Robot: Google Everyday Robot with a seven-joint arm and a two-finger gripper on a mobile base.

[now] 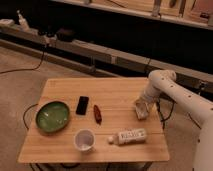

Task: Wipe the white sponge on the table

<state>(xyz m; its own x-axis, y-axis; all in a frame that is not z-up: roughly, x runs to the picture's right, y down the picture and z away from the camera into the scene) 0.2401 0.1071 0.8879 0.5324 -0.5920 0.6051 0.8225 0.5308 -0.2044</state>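
A: The white arm [167, 87] reaches in from the right, bent at the elbow above the far right corner of the table [60, 150]. The gripper [142, 105] points down at the right part of the planks.

B: And right there is the white sponge [143, 114], a pale block just above the wood near the right edge, about midway between the far and near sides. The gripper is directly at it, touching it from above.

A: Clamped on it, or only resting against it?

B: Cannot tell. The gripper's end and the block run together in this view, so apart or closed is not readable.

A: Toward the near edge, just in front of the sponge, the white tube [129, 135] lies on its side. Its round cap points left, toward the white cup [84, 140].

B: The cup stands upright, mouth up, near the front edge, a little apart from the tube's cap.

A: Over on the left, the green bowl [52, 116] sits close to the left edge. Just right of it the black phone [82, 105] lies flat, and beside that lies a small reddish-brown stick [97, 113].

B: All three are well apart from the sponge. Behind the table a long ledge [100, 52] crosses the dark background, and a cable [20, 70] trails over the floor at the left.
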